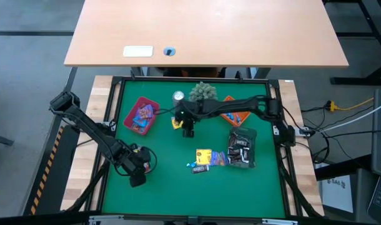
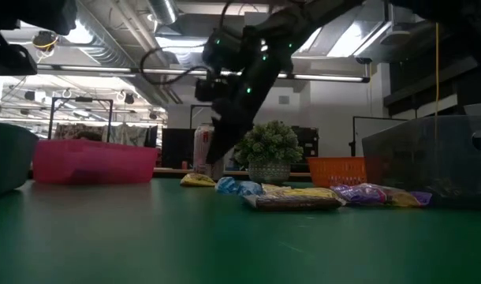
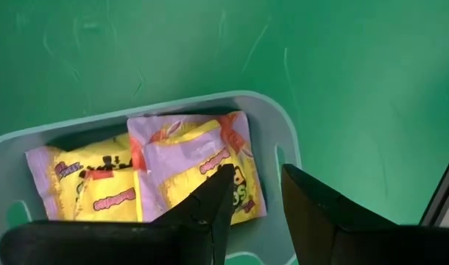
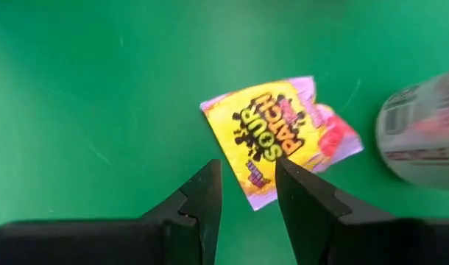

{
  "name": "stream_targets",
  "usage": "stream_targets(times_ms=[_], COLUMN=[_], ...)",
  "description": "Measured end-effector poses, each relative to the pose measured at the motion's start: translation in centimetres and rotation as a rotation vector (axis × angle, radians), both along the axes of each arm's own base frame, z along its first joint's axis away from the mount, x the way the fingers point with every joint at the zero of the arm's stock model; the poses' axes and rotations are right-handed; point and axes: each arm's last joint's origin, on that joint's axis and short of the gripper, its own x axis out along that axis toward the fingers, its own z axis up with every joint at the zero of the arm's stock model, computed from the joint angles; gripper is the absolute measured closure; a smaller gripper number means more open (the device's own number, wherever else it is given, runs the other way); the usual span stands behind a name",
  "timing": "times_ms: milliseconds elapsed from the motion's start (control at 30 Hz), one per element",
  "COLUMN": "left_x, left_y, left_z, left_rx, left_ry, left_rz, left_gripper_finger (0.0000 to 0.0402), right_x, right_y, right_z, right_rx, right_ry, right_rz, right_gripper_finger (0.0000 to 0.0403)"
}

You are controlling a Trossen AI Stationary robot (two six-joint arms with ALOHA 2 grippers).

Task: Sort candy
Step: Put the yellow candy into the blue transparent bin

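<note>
Your right gripper (image 4: 246, 193) hovers over a yellow candy packet (image 4: 276, 136).
Its fingers stand slightly apart, empty, the packet just beyond their tips. Your left gripper's (image 3: 255, 197) parted fingers hang above yellow packets (image 3: 188, 165) in a pale tray (image 3: 283, 140).

- Both arms are dark, nearly black, built of slim jointed links.
- The right arm (image 1: 240, 106) carries small green lights near its wrist, and a black cable loops beside it.
- Each end effector (image 4: 246, 193) has two black, wedge-shaped fingers (image 3: 202, 210) with matte surface.
</note>
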Motion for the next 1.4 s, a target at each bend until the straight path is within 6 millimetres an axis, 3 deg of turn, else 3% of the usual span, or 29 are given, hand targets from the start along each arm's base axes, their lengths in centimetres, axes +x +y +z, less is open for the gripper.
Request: stream_targets(times_ms=[300, 800, 933, 1133, 1400], left_x=[0.0, 0.1, 0.1, 0.2, 0.3], left_y=[0.0, 0.0, 0.0, 0.0, 0.2], left_z=[0.0, 0.0, 0.0, 0.1, 0.1], left_rx=[0.024, 0.035, 0.035, 0.039, 0.082], left_ry=[-0.015, -0.033, -0.036, -0.043, -0.075], left_rz=[-0.019, -0.014, -0.013, -0.011, 0.006], left_gripper_finger=[0.0298, 0.0298, 0.0298, 0.0298, 0.0298], right_x=[0.9, 1.2, 1.2, 1.2, 1.2], right_y=[-0.1, -0.2, -0.2, -0.2, -0.1], right_z=[-3.0, -4.6, -4.7, -4.8, -4.9], right_rx=[-0.006, -0.017, -0.017, -0.016, 0.044], right_ry=[0.021, 0.039, 0.041, 0.045, 0.04], right_rz=[-0.005, -0.013, -0.013, -0.013, 0.024], right_gripper_finger=[0.0276, 0.0278, 0.0304, 0.0391, 0.0399])
